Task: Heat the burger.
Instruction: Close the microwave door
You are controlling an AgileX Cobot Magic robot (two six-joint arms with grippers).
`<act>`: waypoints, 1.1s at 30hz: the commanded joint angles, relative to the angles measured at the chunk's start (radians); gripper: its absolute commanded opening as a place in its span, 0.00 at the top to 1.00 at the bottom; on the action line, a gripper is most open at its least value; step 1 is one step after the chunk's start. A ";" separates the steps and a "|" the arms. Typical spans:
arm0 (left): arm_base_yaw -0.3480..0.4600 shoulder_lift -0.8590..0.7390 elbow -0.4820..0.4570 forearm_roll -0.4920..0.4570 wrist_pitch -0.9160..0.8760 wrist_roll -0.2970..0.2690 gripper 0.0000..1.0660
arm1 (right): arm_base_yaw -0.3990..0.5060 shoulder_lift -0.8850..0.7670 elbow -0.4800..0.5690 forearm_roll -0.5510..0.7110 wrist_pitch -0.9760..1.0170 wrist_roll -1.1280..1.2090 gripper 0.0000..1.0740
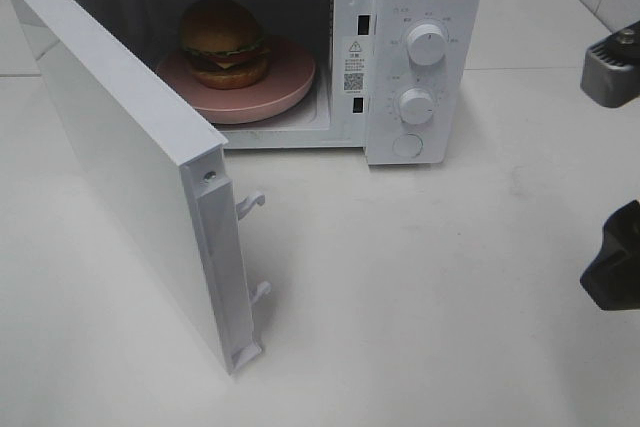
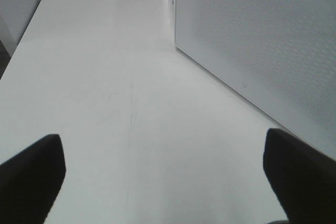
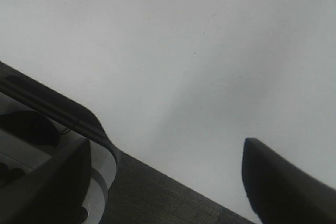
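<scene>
The burger (image 1: pixel 224 42), with a golden-brown bun, a green lettuce frill and a dark patty, sits on a round pink plate (image 1: pixel 285 87) inside the white microwave (image 1: pixel 420 7). The microwave door (image 1: pixel 120 167) stands swung wide open toward the front left. In the left wrist view my left gripper (image 2: pixel 163 153) is open and empty, low over the table beside the door's dotted outer face (image 2: pixel 252 40). My right gripper (image 3: pixel 165 150) is open too, with only bare white table between its fingers. It is far from the burger; a dark part of the right arm (image 1: pixel 612 267) shows at the exterior view's right edge.
Two round knobs (image 1: pixel 427 44) and a button are on the microwave's right-hand panel. The door's latch hooks (image 1: pixel 250 205) stick out from its free edge. The right wrist view shows the table's edge (image 3: pixel 157 163) with dark floor beyond. A grey arm part (image 1: pixel 612 72) is at the far right.
</scene>
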 commanded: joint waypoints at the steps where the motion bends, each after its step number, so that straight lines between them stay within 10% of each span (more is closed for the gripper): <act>1: 0.001 -0.019 0.004 -0.003 -0.014 -0.005 0.12 | -0.004 -0.050 0.045 0.006 0.021 0.004 0.29; 33: 0.001 -0.019 0.004 -0.003 -0.014 -0.005 0.12 | -0.392 -0.747 0.247 0.110 -0.001 -0.038 0.29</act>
